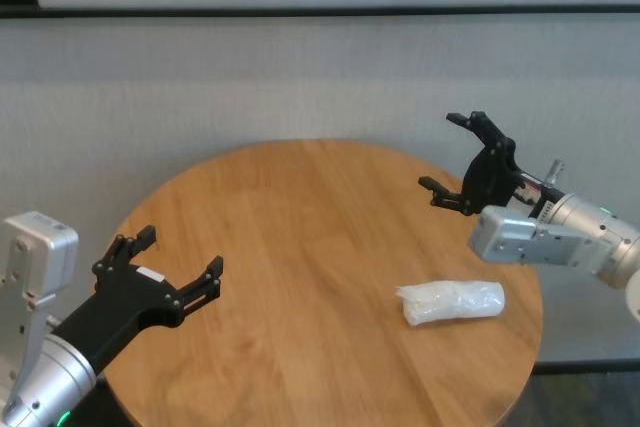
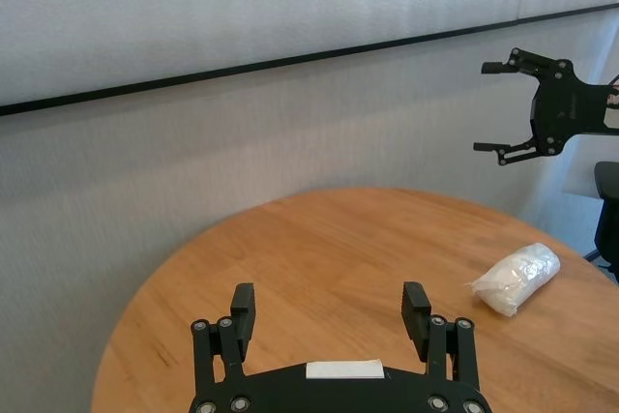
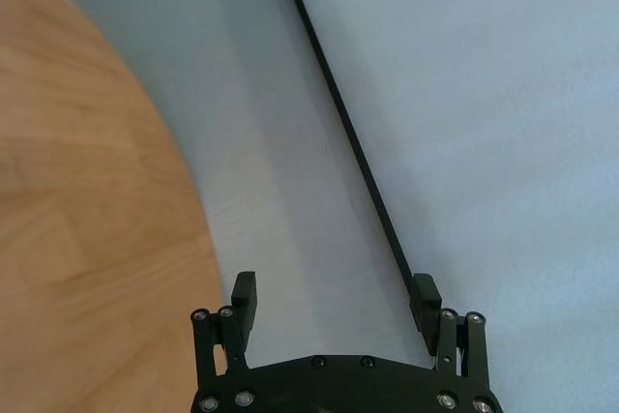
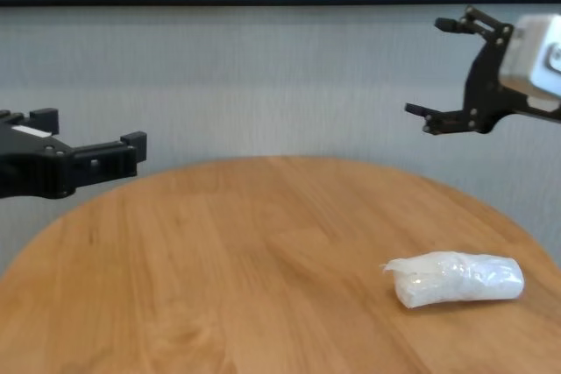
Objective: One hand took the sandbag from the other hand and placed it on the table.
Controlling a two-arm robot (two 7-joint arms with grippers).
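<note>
The sandbag [image 1: 450, 302] [image 2: 515, 278] [image 4: 456, 279], a white crinkly pouch, lies on its side on the round wooden table [image 1: 300, 227] [image 4: 245, 243] near its right edge, with nothing touching it. My right gripper [image 1: 442, 152] [image 4: 429, 67] [image 2: 484, 107] [image 3: 334, 287], with skeletal fingers, hovers open and empty above and behind the sandbag, past the table's far right rim. Over the table's left edge my left gripper [image 1: 180, 252] [image 2: 329, 295] [image 4: 88, 129], the flat black one with a white sticker, is held open with nothing between its fingers.
A pale wall [image 1: 300, 77] with a black horizontal strip [image 1: 300, 11] runs behind the table. The table's bare planks [image 2: 319, 239] stretch between the two grippers. The floor drops away past the right rim [image 1: 535, 347].
</note>
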